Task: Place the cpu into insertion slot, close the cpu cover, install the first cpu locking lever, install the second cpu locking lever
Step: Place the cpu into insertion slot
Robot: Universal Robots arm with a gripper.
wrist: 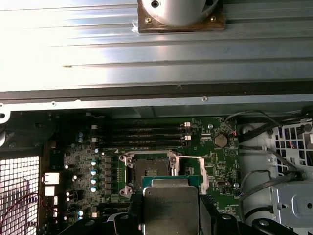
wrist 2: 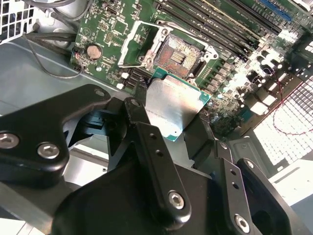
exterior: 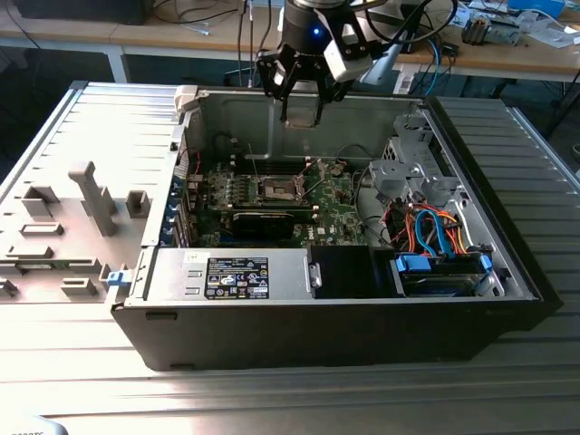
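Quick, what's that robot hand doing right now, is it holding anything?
Hand: closed on the cpu, which is not yet in the insertion slot.

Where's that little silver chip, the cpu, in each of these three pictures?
Exterior view: the cpu hangs in the gripper, above the motherboard.
Second wrist view: the cpu is clamped between the black fingers, close to the socket.
First wrist view: the cpu is held above the board, at the bottom of the picture.
Shared landmark: the empty insertion slot.

Exterior view high, distant; both wrist views close above motherboard (wrist 2: 105,29) (wrist: 215,161)
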